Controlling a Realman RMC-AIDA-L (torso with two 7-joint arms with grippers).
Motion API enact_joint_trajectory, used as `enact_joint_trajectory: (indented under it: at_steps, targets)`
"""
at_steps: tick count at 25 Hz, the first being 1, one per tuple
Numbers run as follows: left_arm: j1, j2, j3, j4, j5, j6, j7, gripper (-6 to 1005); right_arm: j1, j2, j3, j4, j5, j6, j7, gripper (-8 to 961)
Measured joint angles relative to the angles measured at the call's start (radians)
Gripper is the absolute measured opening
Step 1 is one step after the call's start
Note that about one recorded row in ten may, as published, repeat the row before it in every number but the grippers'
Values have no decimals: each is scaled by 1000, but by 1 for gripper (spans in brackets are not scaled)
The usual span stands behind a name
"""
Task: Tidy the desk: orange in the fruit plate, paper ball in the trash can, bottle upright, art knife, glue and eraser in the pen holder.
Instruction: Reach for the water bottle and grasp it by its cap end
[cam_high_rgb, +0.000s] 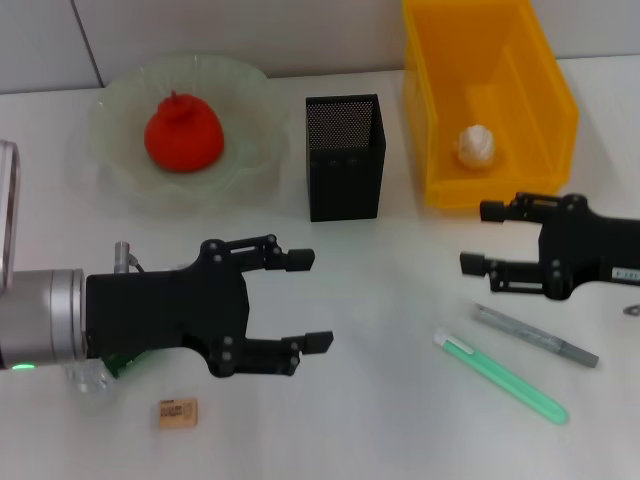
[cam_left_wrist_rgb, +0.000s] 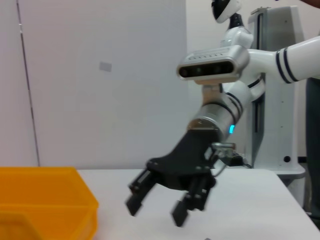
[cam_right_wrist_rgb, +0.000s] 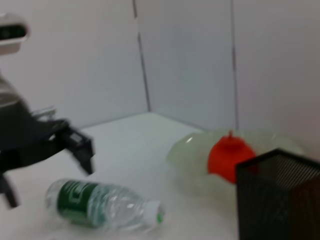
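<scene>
My head cam: left gripper (cam_high_rgb: 311, 300) wide open, hiding bottle (cam_right_wrist_rgb: 100, 205) beneath; right wrist cam shows it lying flat. Right gripper (cam_high_rgb: 480, 237) open too.

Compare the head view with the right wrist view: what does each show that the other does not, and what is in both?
Only the head view shows the yellow bin holding the paper ball, the eraser, the green glue stick, the grey art knife and the open right end effector. Only the right wrist view shows the whole bottle lying on its side. Both show the orange in the fruit plate, the pen holder and the open left end effector.
</scene>
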Motion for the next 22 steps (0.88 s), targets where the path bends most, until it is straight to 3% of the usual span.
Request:
enact_joint_trajectory:
  at_steps: [9, 22]
  targets:
    - [8, 2, -6, -3, -32, -65, -11, 755, 2, -1, -20, -14, -86, -17, 21, 743]
    - [41, 10, -11, 20, -27, -150, -115, 753, 0, 1, -13, -56, -87, -101, 21, 743]
